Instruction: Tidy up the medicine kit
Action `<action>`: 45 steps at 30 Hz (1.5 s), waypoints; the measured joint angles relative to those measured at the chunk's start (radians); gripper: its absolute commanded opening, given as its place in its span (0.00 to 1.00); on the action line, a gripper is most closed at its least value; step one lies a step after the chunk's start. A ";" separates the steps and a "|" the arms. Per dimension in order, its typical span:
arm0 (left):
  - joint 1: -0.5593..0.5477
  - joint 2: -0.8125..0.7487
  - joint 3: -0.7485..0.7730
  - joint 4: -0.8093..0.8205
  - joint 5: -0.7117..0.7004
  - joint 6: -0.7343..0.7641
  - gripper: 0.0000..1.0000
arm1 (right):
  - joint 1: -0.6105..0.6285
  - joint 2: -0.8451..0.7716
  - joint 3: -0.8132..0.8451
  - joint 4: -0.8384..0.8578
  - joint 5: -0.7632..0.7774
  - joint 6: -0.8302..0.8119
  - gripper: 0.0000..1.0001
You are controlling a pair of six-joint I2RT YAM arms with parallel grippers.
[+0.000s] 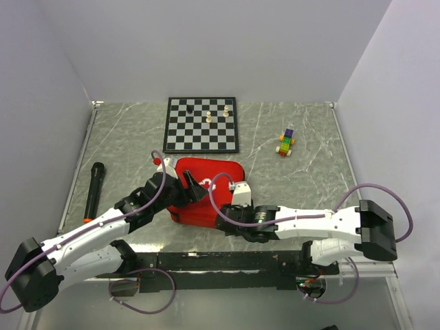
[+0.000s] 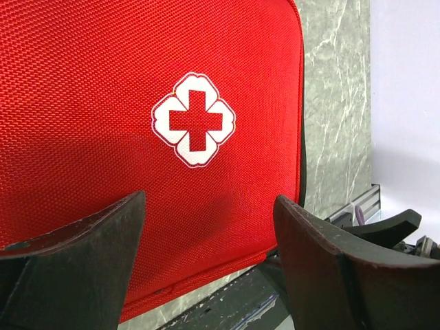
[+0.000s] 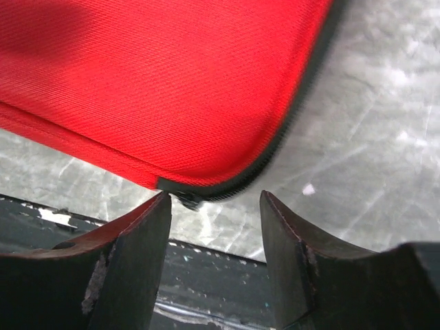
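My left gripper (image 1: 193, 185) hangs over the medicine kit (image 1: 206, 172) with its fingers spread wide and nothing between them; in the left wrist view the gripper (image 2: 210, 199) frames the near part of the kit's (image 2: 103, 89) red fabric top, and I cannot tell whether the fingertips touch the cloth. The white cross emblem (image 2: 193, 120) sits face up just beyond my fingers. My right gripper (image 1: 221, 220) reaches in from the right side to the kit's near edge, its fingers also parted and closed on nothing. In the right wrist view this gripper (image 3: 214, 199) stands at a rounded corner of the kit (image 3: 158, 82), where the dark zipper runs round the edge, and the small zipper pull (image 3: 189, 201) lies just beyond the tip of one finger, inside the gap but not pinched. The kit lies flat on the grey marbled desk (image 1: 295, 185), red side up, near the middle of the desk's front half and between my two arms. Behind it, close to its far edge, lies the black-and-white chessboard (image 1: 185, 137) with one dark piece (image 1: 191, 108) and two pale pieces (image 1: 209, 117) standing on its far rows. A black microphone (image 1: 94, 185) lies along the desk's left side, and a small stack of coloured blocks (image 1: 287, 143) sits well apart to the right.
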 measured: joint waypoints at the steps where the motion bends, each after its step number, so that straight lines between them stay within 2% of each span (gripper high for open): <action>1: 0.000 -0.001 -0.002 0.002 0.000 0.000 0.80 | -0.001 -0.007 -0.004 -0.009 0.004 0.013 0.59; 5: 0.000 -0.007 -0.004 0.002 -0.004 0.000 0.80 | -0.002 -0.086 -0.047 -0.054 0.007 0.056 0.52; 9: 0.000 -0.008 -0.004 0.000 -0.013 0.001 0.80 | -0.007 -0.169 -0.078 -0.139 0.038 0.102 0.52; 11: -0.001 -0.008 -0.004 -0.002 -0.019 0.003 0.80 | -0.009 -0.194 -0.084 -0.179 0.056 0.125 0.53; 13: -0.001 -0.008 -0.004 -0.003 -0.025 0.003 0.80 | -0.007 -0.226 -0.097 -0.187 0.064 0.117 0.61; 17: -0.001 -0.016 -0.005 -0.003 -0.026 0.003 0.80 | 0.017 -0.286 -0.124 -0.109 0.048 0.018 0.68; 22: -0.001 -0.035 -0.020 -0.002 -0.027 0.003 0.80 | 0.056 -0.190 -0.049 -0.061 0.045 -0.063 0.68; 27: -0.001 -0.037 -0.023 -0.002 -0.026 0.002 0.80 | 0.058 0.001 0.093 -0.100 0.066 -0.064 0.67; 31: -0.001 -0.037 -0.034 0.008 -0.027 0.002 0.80 | 0.054 0.071 0.130 -0.158 0.077 -0.046 0.66; 41: -0.001 -0.042 -0.045 0.020 -0.032 0.003 0.80 | 0.034 0.039 0.090 -0.317 0.105 0.069 0.58; 45: -0.001 -0.050 -0.048 0.019 -0.037 0.003 0.80 | 0.034 -0.041 0.049 -0.330 0.117 0.063 0.64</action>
